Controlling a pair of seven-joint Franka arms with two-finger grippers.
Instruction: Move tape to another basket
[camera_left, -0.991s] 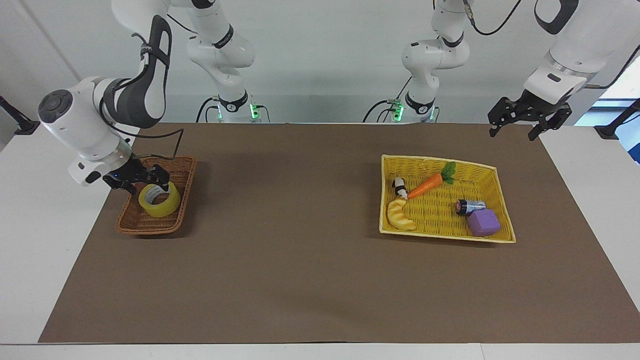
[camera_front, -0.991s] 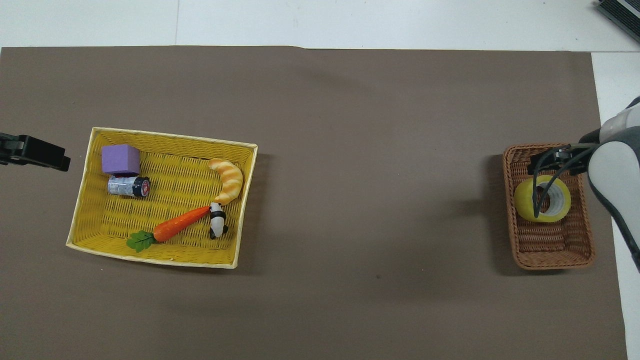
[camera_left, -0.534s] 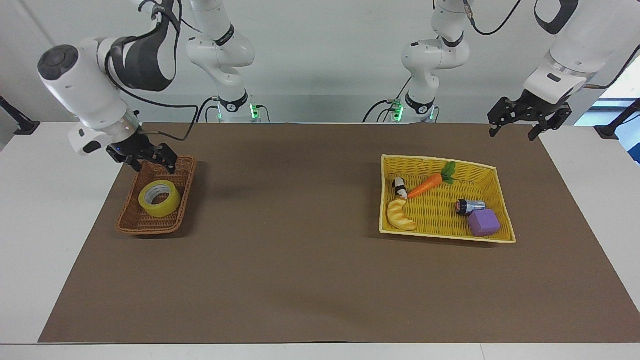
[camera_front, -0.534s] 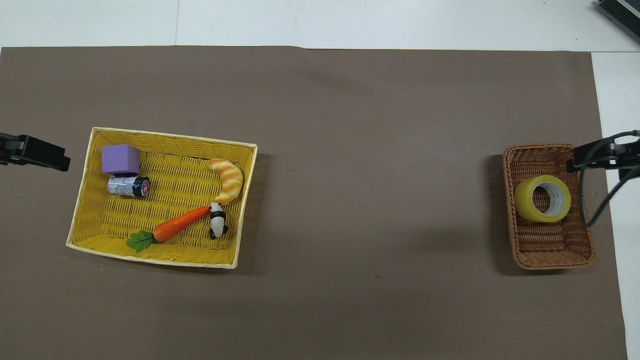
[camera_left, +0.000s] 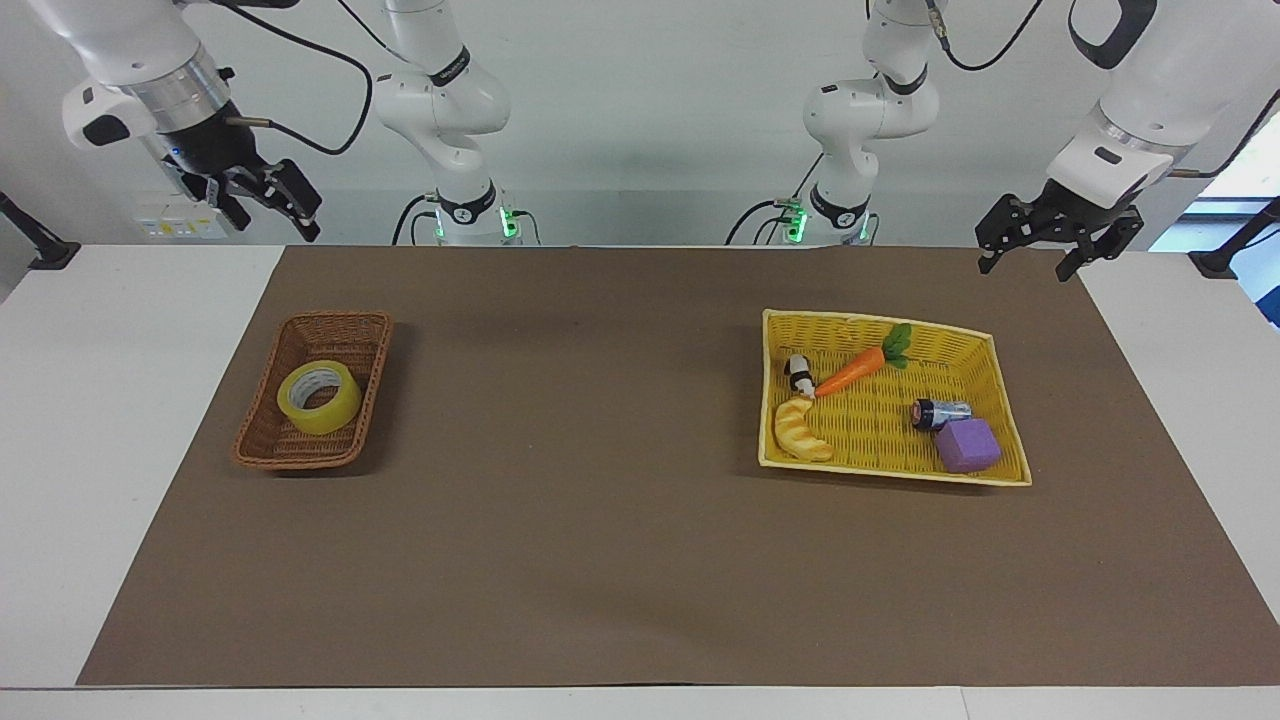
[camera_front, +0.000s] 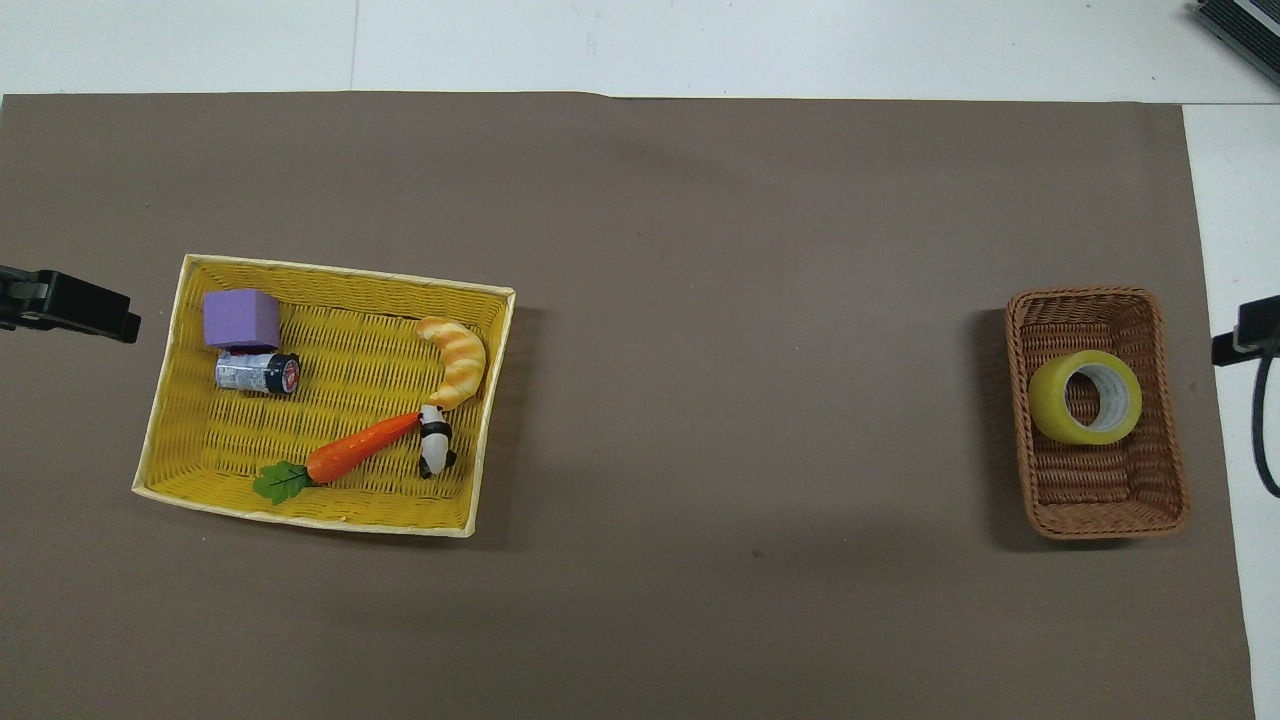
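Now we find our right gripper (camera_left: 262, 195) lifted clear to the upper left of the facing view, fingers apart and holding nothing; a second ago it was down in the brown basket (camera_left: 352, 325) at the tape (camera_left: 319, 397); half a second ago it hung just over the rim. The tape lies in that basket at the left of the facing view, right of the overhead one; we judge the move done. Our left gripper (camera_left: 1060, 235) waits at the upper right, fingers apart, above the yellow basket (camera_left: 880, 322) with its toys.
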